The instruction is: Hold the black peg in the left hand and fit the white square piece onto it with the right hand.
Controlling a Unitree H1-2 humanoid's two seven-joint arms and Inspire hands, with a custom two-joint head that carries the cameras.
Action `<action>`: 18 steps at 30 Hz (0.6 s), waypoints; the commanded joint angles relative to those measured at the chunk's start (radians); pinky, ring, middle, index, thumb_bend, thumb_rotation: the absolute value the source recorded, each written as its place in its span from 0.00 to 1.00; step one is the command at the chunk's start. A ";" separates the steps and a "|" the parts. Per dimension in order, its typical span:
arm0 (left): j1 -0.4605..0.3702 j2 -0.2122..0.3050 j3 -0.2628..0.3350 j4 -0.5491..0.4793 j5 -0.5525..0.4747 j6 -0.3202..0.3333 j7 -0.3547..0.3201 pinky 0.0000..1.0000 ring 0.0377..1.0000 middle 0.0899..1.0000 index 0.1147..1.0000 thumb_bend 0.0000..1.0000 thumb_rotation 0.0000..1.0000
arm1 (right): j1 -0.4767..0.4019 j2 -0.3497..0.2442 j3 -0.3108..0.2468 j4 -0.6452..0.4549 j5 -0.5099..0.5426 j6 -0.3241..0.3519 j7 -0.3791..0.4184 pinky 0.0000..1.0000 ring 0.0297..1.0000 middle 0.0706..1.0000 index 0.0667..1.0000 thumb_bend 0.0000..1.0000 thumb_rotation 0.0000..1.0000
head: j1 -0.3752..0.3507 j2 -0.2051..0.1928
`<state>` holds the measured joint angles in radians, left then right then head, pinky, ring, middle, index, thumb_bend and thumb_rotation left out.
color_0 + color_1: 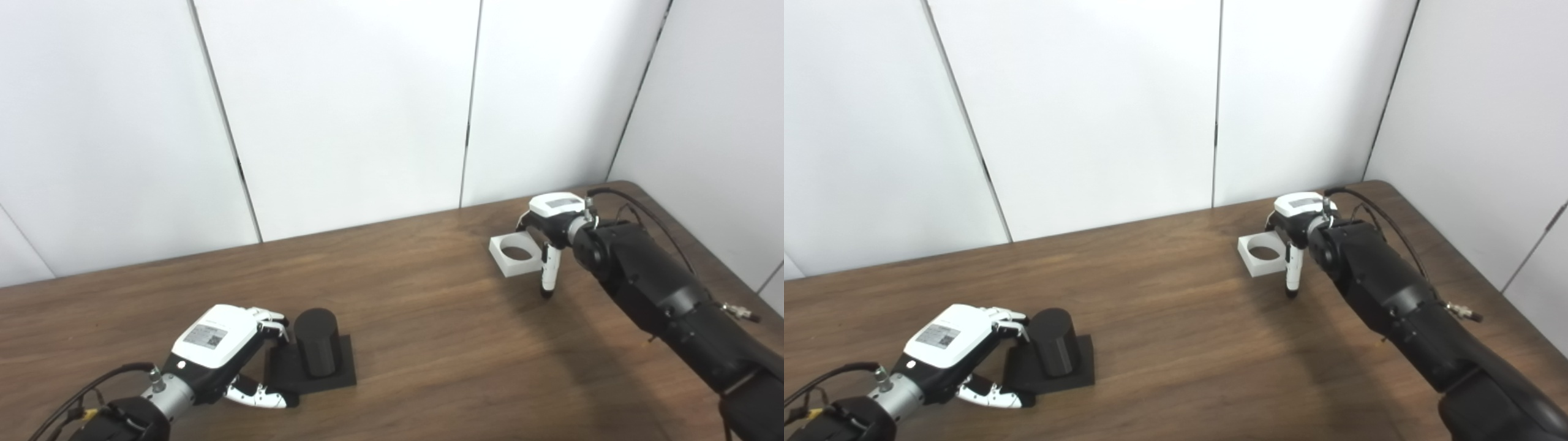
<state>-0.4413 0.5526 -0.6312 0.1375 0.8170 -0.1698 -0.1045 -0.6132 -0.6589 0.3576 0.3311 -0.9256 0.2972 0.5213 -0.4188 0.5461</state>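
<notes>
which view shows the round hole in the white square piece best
Left eye view: the white square piece sits larger, its hole fully open beside the right hand. Right eye view shows the same piece, slightly smaller.

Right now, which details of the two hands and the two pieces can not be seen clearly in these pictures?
- Left hand: both views, its back hides whether the fingers truly grip the black peg.
- Right hand: both views, its own body hides the contact with the white square piece; held or only touched is unclear.
- Both arms: cut off by the bottom edge.
</notes>
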 commanded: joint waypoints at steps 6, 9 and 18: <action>0.086 0.046 -0.069 0.013 0.063 -0.011 -0.167 0.74 0.80 0.79 0.43 0.52 0.07 | -0.067 0.024 0.032 0.042 0.007 -0.033 -0.016 0.72 0.84 0.85 0.71 0.82 0.18 | 0.002 0.004; 0.086 0.047 -0.068 0.011 0.059 -0.014 -0.167 0.74 0.80 0.79 0.43 0.52 0.07 | -0.072 0.027 0.044 0.045 0.004 -0.029 -0.002 0.71 0.83 0.85 0.69 0.80 0.18 | 0.004 0.009; 0.091 0.048 -0.063 -0.013 0.059 0.000 -0.185 0.74 0.80 0.79 0.43 0.52 0.07 | -0.082 0.035 0.051 0.061 0.018 -0.038 0.008 0.73 0.81 0.79 0.55 0.65 0.18 | 0.015 0.020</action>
<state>-0.4333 0.5626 -0.6296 0.0930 0.8198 -0.1499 -0.1530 -0.6675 -0.6406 0.3971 0.3945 -0.9293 0.2766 0.5238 -0.4019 0.5660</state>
